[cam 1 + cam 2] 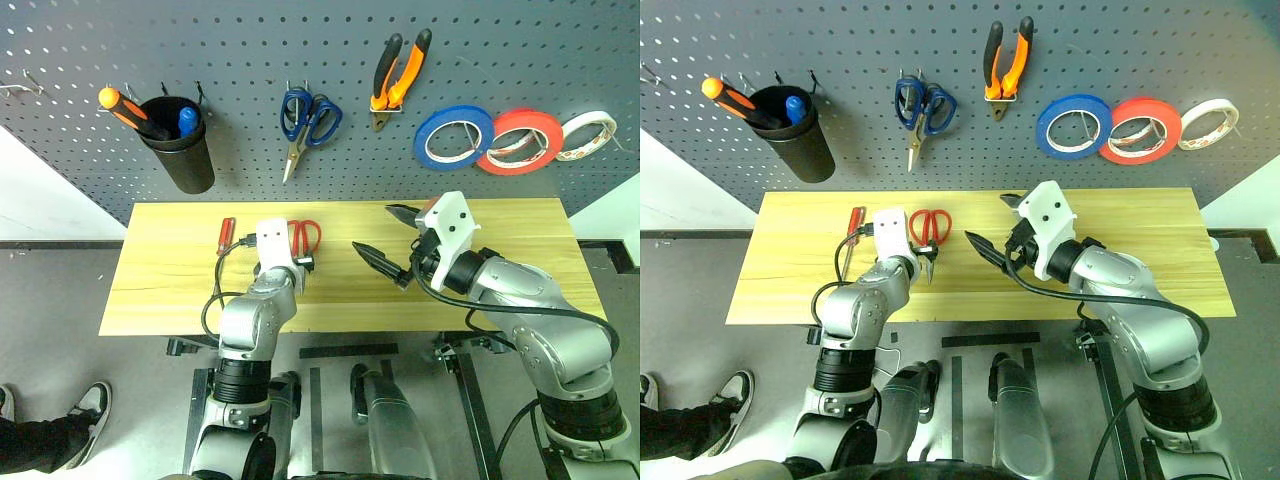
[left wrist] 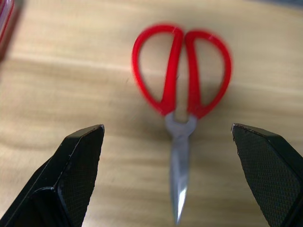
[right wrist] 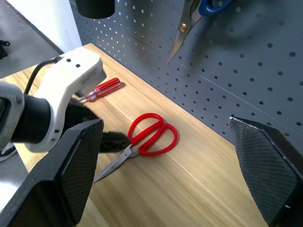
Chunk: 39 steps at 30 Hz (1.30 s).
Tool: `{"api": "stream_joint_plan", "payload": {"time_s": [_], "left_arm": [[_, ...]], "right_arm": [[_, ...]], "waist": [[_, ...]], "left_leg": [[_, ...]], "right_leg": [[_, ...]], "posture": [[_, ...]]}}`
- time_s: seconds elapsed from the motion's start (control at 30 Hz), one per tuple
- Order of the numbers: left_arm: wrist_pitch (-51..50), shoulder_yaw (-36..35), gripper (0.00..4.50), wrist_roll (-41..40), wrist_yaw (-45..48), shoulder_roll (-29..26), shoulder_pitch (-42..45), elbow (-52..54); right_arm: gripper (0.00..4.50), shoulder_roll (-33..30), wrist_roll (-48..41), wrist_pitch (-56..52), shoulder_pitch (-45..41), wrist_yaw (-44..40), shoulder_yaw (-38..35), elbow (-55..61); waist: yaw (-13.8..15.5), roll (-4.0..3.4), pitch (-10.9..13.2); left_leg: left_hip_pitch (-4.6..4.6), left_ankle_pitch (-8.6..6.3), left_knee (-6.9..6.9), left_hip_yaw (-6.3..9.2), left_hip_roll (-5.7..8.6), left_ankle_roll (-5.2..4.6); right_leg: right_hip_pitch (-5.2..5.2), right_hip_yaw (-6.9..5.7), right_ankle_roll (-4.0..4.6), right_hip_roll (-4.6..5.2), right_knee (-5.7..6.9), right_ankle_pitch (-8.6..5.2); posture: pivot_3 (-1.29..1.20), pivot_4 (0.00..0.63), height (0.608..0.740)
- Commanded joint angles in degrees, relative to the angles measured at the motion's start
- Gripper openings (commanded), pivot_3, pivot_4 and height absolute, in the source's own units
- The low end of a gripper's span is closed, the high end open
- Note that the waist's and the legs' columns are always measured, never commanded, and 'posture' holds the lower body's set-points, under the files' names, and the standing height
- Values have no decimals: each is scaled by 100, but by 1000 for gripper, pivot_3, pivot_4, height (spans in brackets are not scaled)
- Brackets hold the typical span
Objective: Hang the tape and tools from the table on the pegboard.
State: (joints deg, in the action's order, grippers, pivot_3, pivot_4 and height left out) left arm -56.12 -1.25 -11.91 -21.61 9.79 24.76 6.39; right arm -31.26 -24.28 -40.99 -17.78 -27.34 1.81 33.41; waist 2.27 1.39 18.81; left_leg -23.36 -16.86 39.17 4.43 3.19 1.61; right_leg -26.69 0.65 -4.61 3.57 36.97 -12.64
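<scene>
We see bare surface (image 1: 1120, 250) flanking the red-handled scissors (image 1: 929, 228), only a red screwdriver (image 1: 854, 221) lying just left of them, while the right gripper (image 1: 992, 226) hangs over the surface's middle to their right.

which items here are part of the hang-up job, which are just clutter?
Job:
- red scissors, flat on the table, between the open left hand
- red screwdriver on the table
- pliers and blue tape, already on the pegboard

Clutter:
- blue scissors, red-orange roll, white roll, black cup of tools
</scene>
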Motion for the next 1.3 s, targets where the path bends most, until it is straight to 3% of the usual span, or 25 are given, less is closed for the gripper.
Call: {"api": "stream_joint_plan", "payload": {"time_s": [0.03, 0.53, 1.3], "left_arm": [[-191, -29, 4500, 161, -62, 96, 139, -39], [-804, -829, 4500, 95, 292, -70, 2028, -2073], [-232, -756, 4500, 376, 516, -96, 2104, -3408]], "right_arm": [[4426, 11, -105, -186, -110, 42, -41, 303], [4426, 29, -207, -432, -198, 82, -73, 422], [4426, 33, -223, -501, -96, 258, -76, 576]], "waist": [[4, 1, 0], [1, 33, 20], [7, 36, 22]], "left_leg": [[0, -4, 1, 0, 1, -7], [0, 2, 4, 2, 4, 2], [1, 2, 2, 3, 4, 3]], "right_leg": [[0, 0, 0, 0, 1, 0], [1, -10, -2, 1, 2, 0], [0, -8, -5, 3, 3, -1]], "posture": [[73, 313, 740], [102, 358, 740], [91, 352, 740]]}}
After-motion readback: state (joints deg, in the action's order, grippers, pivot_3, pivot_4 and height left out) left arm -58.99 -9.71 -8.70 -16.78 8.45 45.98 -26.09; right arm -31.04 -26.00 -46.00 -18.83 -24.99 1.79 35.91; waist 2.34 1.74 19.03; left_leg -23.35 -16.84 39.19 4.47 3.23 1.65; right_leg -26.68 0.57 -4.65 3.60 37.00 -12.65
